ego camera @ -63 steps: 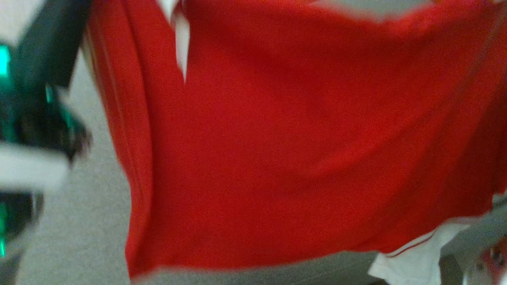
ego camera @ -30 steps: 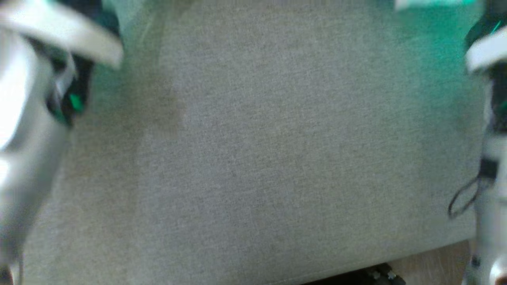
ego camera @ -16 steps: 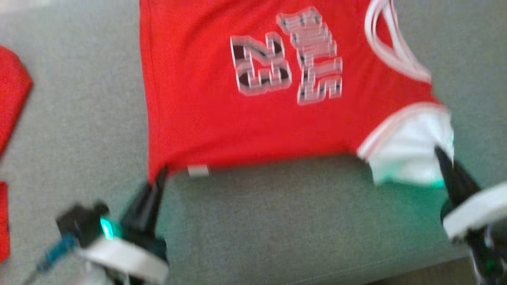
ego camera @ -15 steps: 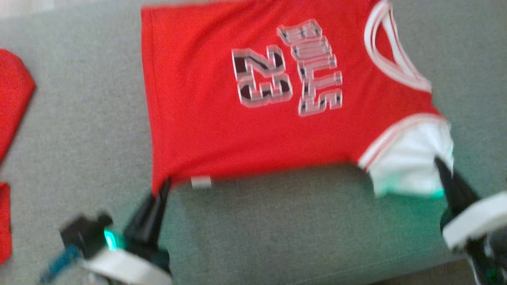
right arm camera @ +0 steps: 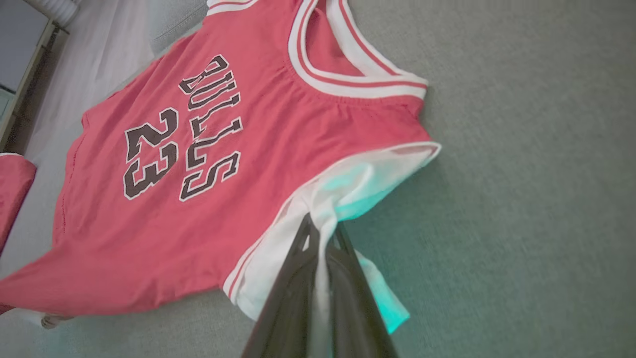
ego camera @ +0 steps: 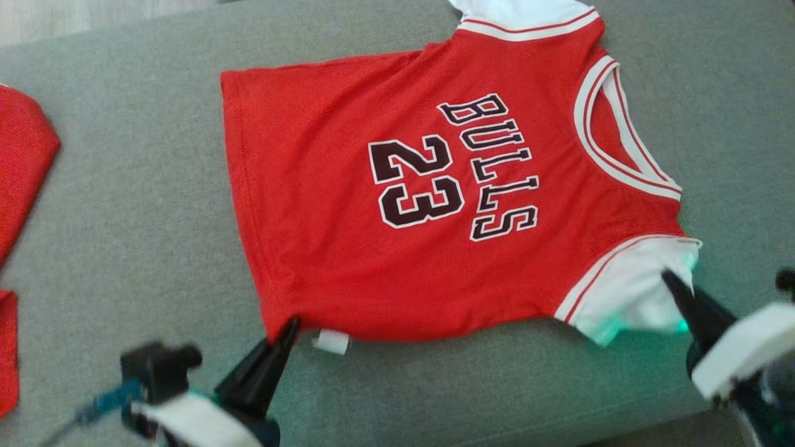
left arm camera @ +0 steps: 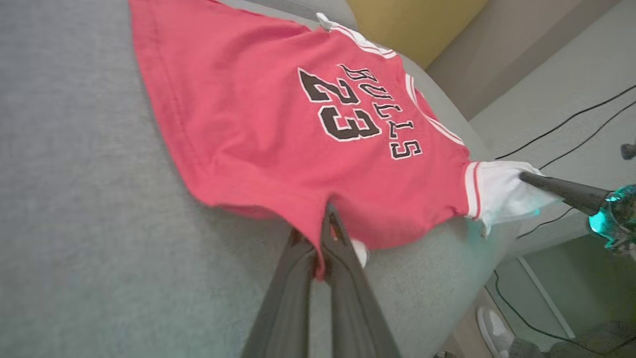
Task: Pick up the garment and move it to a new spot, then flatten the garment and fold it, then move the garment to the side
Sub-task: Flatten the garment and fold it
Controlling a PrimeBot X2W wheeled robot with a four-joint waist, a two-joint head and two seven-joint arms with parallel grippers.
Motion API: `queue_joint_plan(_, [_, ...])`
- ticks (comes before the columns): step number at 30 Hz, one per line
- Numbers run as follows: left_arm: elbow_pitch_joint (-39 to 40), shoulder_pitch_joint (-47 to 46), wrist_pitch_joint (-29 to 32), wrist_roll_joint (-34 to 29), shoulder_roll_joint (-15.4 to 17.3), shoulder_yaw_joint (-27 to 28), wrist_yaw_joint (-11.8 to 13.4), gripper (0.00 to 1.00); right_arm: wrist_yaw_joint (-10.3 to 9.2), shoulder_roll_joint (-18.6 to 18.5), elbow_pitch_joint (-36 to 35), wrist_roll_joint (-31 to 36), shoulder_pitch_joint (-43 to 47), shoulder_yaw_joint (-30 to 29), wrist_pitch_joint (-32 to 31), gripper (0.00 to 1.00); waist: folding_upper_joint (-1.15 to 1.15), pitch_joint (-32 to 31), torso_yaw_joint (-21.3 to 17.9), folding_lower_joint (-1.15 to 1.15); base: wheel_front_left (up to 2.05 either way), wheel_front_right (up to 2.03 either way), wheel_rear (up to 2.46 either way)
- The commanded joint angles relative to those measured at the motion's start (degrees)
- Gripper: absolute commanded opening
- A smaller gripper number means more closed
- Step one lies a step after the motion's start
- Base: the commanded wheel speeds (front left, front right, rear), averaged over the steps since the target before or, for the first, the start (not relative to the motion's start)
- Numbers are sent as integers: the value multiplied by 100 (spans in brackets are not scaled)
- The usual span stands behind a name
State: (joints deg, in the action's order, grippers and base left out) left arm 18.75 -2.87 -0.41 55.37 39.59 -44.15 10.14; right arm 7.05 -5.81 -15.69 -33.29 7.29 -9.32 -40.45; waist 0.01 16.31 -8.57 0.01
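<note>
We see the red jersey [ego camera: 348, 261] spread flat, face up, on the grey cushion [ego camera: 124, 217]: black "BULLS 23", white sleeves, neck toward three o'clock, hem toward nine.

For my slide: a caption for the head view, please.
Left gripper holds the red jersey by a hem corner, right gripper by its white sleeve.

Grey fabric cushion [ego camera: 124, 211]. Red jersey [ego camera: 323, 248] spread print-up across its middle, hem toward the left edge, one side near the front edge. More red cloth [ego camera: 22, 161] at the left edge.
</note>
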Motion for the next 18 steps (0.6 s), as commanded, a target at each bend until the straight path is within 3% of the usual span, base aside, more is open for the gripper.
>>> queue_joint_plan(1, [211, -359, 153, 173, 187, 228, -49, 0, 44, -177, -163, -43, -361, 111, -139, 0, -1, 75, -6, -1, 0, 0, 0])
queue_joint_plan(4, [196, -807, 756, 542, 285, 341, -117, 0, 44, -255, 7, -59, -875, 140, -496, 0, -1, 214, 18, -1, 0, 0, 0])
queue_joint_plan(9, [2, -1601, 1543, 1084, 316, 647, -25, 0, 44, -371, 292, 36, -1753, 153, -891, 0, -1, 474, 80, -1, 0, 0, 0])
queue_joint_plan(16, [-465, -2478, 2233, 1227, 249, 745, 166, 0, 44, -466, 782, 228, -2760, 235, -992, 0, -1, 810, 139, -1, 0, 0, 0])
queue_joint_plan(17, [-550, -2551, 2274, 1222, 223, 749, 216, 5, 44, -474, 855, 263, -2865, 280, -939, 5, -1, 835, 139, -1, 0, 0, 0])
queue_joint_plan(18, [-623, -2608, 2301, 1201, 210, 750, 260, 20, 44, -483, 908, 288, -2957, 328, -847, 34, -1, 856, 138, -1, 0, 0, 0])
